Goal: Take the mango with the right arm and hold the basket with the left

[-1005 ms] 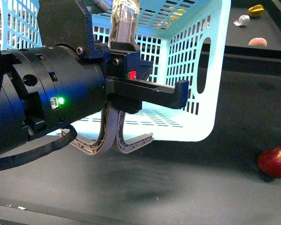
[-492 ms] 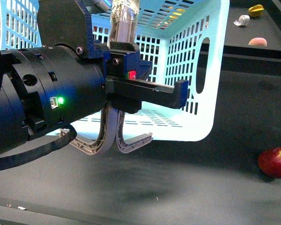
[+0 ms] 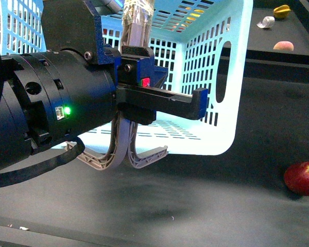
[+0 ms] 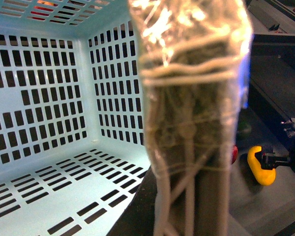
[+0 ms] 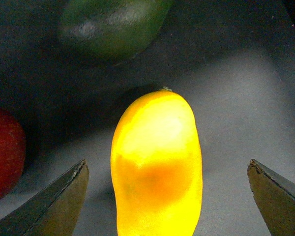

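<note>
Hanging over the mango [image 5: 157, 167], the right end effector [image 5: 167, 164] is spread wide, one fingertip on each side of the fruit and neither touching it. The mango lies on the dark worktop [image 5: 246, 98] squarely in the gap. Its long axis runs away from the wrist, crosswise to the line on which the fingers would close, so a squeeze would likely take it across its narrower width. A red fruit [image 5: 5, 152] sits close beside one finger and a green fruit [image 5: 113, 24] lies just past the mango's stem end; both are near enough to be nudged. The right arm is plainly the nearer one. The left end effector [image 3: 144, 87] is up against the basket [image 3: 216, 128], which stands tipped on the worktop with its grey handles [image 3: 118, 149] drooping beneath the wrist. Whether those fingers are clamped on anything cannot be told, since the contact is hidden. No brand, label or legible writing appears; the left arm shows only a green light [image 3: 67, 110] and a red mark [image 3: 144, 82].
</note>
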